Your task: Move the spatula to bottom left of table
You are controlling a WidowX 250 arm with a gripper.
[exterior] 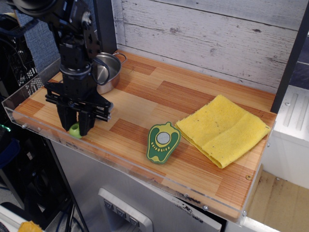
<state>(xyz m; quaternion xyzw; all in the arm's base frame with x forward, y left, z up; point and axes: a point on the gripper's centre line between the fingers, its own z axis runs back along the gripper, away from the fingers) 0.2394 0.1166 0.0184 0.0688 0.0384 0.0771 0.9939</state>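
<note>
Gripper (76, 126) points down at the table's (145, 104) front left corner, fingers closed around the spatula (75, 130); only its lime-green handle end shows between them, at the tabletop by the front rim. Steel pot (107, 71) sits behind at back left. Pepper toy (162, 141) mid-front, touching yellow cloth (223, 129) toward the right edge.

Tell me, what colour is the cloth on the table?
Yellow. The cloth shows best in the observation.image view, the only one.

Steel pot (107, 71) at back left; green-and-yellow pepper toy (162, 141) near front edge, just beside folded yellow cloth (222, 129).
</note>
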